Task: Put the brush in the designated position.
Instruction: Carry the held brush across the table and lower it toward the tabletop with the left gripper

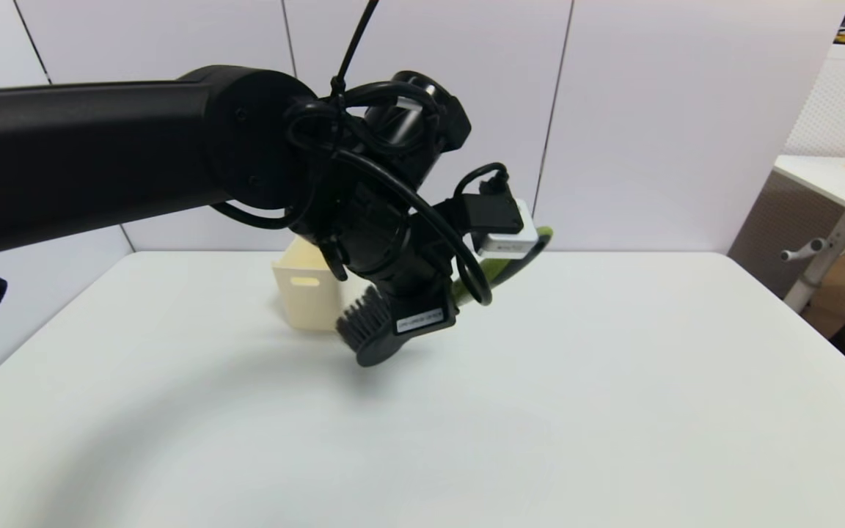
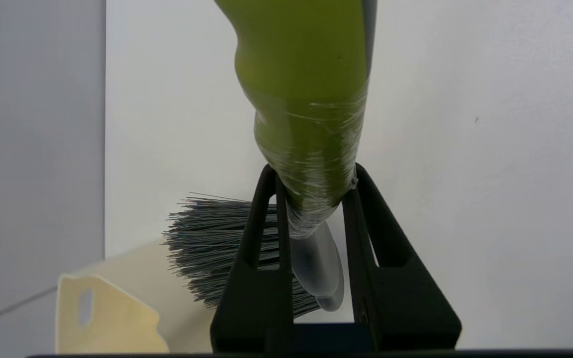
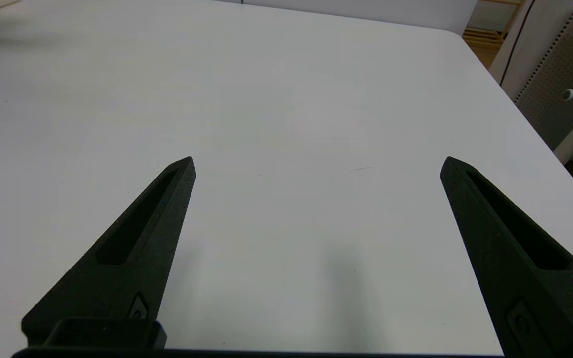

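One white table [image 1: 613,411]; one cream bin [image 1: 305,293] with a handle slot, standing toward its far edge; pale panelled wall [image 1: 650,110] behind.

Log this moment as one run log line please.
left gripper: shut on brush, lifted beside cream bin | right gripper: open, idle over table

Lime-green/blk brush [image 2: 301,99], cream bin [image 1: 306,290], wht table [image 1: 613,411]
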{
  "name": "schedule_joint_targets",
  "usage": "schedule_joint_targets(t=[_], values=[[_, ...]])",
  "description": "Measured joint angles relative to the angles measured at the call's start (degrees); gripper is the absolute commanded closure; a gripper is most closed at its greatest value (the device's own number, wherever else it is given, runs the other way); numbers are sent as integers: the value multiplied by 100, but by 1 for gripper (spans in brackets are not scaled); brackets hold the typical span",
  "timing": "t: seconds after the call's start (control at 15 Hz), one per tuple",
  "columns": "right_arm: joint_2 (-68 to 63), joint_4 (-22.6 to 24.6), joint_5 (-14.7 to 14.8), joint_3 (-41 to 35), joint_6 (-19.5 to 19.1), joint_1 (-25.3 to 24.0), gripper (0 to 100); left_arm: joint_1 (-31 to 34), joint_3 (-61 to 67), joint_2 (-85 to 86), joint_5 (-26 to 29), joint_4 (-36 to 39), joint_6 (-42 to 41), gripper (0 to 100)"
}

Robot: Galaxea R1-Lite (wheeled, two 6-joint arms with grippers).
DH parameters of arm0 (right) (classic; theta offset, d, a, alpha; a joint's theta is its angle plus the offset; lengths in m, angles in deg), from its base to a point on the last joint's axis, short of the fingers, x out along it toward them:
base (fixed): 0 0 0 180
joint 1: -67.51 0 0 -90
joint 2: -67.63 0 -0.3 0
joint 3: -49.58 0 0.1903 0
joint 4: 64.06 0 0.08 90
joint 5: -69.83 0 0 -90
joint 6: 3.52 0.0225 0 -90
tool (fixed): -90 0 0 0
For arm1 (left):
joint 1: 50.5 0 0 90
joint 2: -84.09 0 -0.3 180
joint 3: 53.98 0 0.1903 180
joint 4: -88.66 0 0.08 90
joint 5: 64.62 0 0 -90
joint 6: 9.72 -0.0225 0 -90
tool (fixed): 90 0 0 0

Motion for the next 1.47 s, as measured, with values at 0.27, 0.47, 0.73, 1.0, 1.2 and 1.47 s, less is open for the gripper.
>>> schedule_joint_targets(t=[0.27, 0.47, 0.73, 1.0, 1.2, 1.47], values=[[0, -2, -4, 0, 0, 2, 0, 61, 0, -41, 1046, -20, -1922, 100], [0, -2, -1, 0, 2, 2, 0, 254, 0, -163, 1679, -133, -3209, 100], [0, -2, -4, 0, 0, 2, 0, 714, 0, -295, 1894, -887, -4832, 100], [0, -2, -1, 0, 0, 2, 0, 1136, -2, -349, 1679, -946, -5717, 100], [0, 0, -1, 0, 0, 2, 0, 1191, 0, -391, 1556, -485, -5814, 100], [0, -2, -1, 0, 0, 2, 0, 1187, -2, -508, 1571, 293, -5809, 100]])
